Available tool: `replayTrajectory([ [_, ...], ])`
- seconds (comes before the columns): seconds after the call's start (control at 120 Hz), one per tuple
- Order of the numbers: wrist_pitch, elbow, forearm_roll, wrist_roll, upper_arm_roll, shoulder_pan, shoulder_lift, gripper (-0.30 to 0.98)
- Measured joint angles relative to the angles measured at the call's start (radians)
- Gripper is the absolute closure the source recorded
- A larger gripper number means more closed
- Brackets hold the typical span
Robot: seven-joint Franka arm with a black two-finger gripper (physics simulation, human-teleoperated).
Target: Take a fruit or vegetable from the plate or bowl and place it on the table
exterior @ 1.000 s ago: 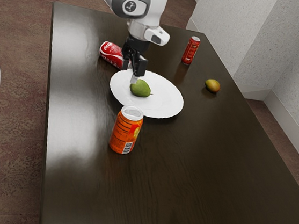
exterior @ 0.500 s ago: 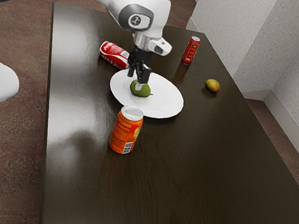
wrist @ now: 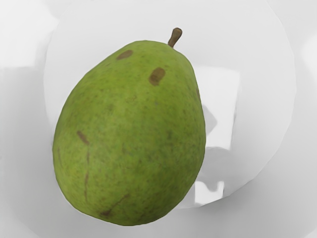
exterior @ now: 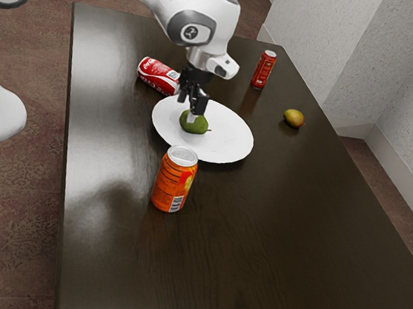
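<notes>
Exterior view shows you the gripper [exterior: 187,112] low above the green pear [exterior: 197,128], and the pear lies on the white plate [exterior: 229,136]. The two fingers [exterior: 199,104] stand apart, so the hand is released and I see no grasp on the fruit. The plate is on the dark table [exterior: 258,227], closer to the far edge than to the near one. For you, the approach looks mostly done, but the main part of the task is left: close on the pear, lift it over the rim, lower it onto the table and release it. A mango [exterior: 293,118] lies on the table near the long edge at the exterior view's right, but the pear is the fruit which you must take from the plate. The orange soda can [exterior: 174,181] stands just beside the plate, on the side of the near edge, and the lying Coca-Cola can [exterior: 156,75] is at the side of the far edge. The upright red can [exterior: 263,69] is farther out, near the far right corner. I think you should carry the pear away from all these cans.

Wrist view shows you the pear with its brown stem, lying on its side on the plate. It is round, so it may roll if your grip comes off its middle.
</notes>
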State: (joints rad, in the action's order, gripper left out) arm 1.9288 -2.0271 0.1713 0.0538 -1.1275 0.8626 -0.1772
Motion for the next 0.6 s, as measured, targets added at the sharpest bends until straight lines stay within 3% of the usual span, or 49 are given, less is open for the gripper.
replayTrajectory([
  [0.6, 0.055, 0.007, -0.061, 0.016, 0.001, -0.025, 0.127, 0.02],
])
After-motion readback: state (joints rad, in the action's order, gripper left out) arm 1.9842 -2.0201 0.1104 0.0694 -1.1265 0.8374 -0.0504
